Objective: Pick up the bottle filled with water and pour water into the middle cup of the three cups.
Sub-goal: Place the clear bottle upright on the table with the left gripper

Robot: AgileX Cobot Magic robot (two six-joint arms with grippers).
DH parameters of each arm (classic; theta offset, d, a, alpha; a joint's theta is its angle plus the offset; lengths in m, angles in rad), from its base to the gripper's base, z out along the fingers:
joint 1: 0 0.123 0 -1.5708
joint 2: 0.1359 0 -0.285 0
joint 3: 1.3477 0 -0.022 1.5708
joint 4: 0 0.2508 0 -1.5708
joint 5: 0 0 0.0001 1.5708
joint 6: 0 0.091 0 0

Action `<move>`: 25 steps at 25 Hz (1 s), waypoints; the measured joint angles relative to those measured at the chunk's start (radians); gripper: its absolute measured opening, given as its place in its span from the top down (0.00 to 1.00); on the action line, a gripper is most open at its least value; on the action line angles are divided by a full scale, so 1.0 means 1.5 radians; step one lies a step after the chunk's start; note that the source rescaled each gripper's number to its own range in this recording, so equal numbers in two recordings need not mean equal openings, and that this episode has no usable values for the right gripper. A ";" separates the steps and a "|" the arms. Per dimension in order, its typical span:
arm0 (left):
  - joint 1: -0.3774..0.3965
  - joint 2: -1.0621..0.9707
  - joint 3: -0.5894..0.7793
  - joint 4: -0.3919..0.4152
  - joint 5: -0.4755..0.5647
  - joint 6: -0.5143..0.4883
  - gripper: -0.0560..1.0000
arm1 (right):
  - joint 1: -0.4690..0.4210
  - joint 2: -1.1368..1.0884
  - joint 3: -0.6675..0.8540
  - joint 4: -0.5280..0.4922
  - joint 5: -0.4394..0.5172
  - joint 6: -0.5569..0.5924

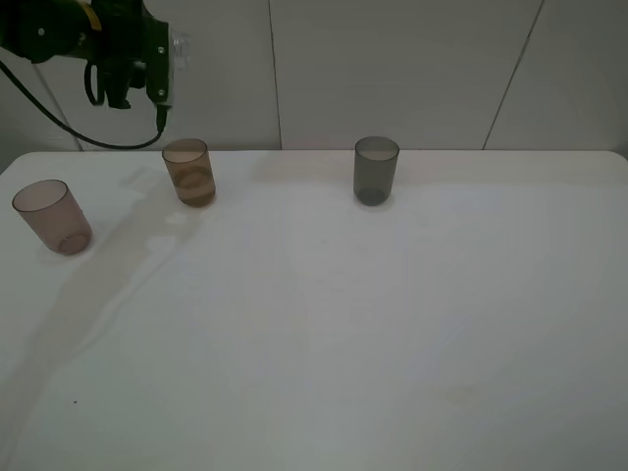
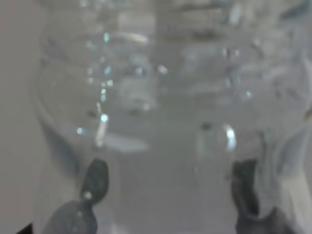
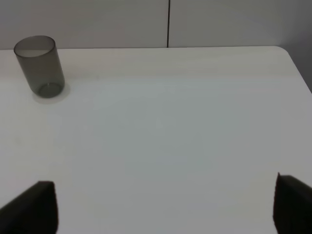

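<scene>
White panelled wall (image 1: 392, 69) backs a white desk (image 1: 392, 343) carrying a pinkish cup (image 1: 51, 216), the amber middle cup (image 1: 188, 172) and a dark grey cup (image 1: 376, 170). The pickup looks done: the left fingers (image 2: 92, 183) pinch the clear plastic bottle (image 2: 161, 97), held high just beside that middle cup. No stream shows, so pouring seems still to do. The right fingers (image 3: 34, 207) stand spread, holding nothing.

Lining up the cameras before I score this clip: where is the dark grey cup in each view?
Exterior high: dark grey cup upright near the far table edge, right of centre.
Left wrist: not in it; the bottle fills it.
Right wrist: the cup by that same edge.
Shared landmark: the far table edge, in both cup views.
</scene>
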 joint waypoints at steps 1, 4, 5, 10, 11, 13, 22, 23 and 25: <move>-0.010 -0.011 0.000 -0.029 0.012 -0.053 0.94 | 0.000 0.000 0.000 0.000 0.000 0.000; -0.056 -0.035 0.000 -0.114 0.059 -0.218 0.94 | 0.000 0.000 0.000 0.000 0.000 0.000; -0.069 -0.039 0.000 -0.141 0.071 -0.275 0.94 | 0.000 0.000 0.000 0.000 0.000 0.000; -0.145 -0.041 0.002 -0.229 0.109 -0.492 0.94 | 0.000 0.000 0.000 0.000 0.000 0.000; -0.159 -0.041 0.010 -0.242 0.104 -0.527 0.94 | 0.000 0.000 0.000 0.000 0.000 0.000; -0.186 -0.042 0.040 -0.256 0.065 -0.571 0.94 | 0.000 0.000 0.000 0.000 0.000 0.000; -0.261 -0.031 0.285 -0.273 -0.273 -0.607 0.94 | 0.000 0.000 0.000 0.000 0.000 0.000; -0.262 -0.024 0.305 -0.272 -0.319 -0.613 0.94 | 0.000 0.000 0.000 0.000 0.000 0.000; -0.263 -0.004 0.346 -0.261 -0.396 -0.636 0.94 | 0.000 0.000 0.000 0.000 0.000 0.000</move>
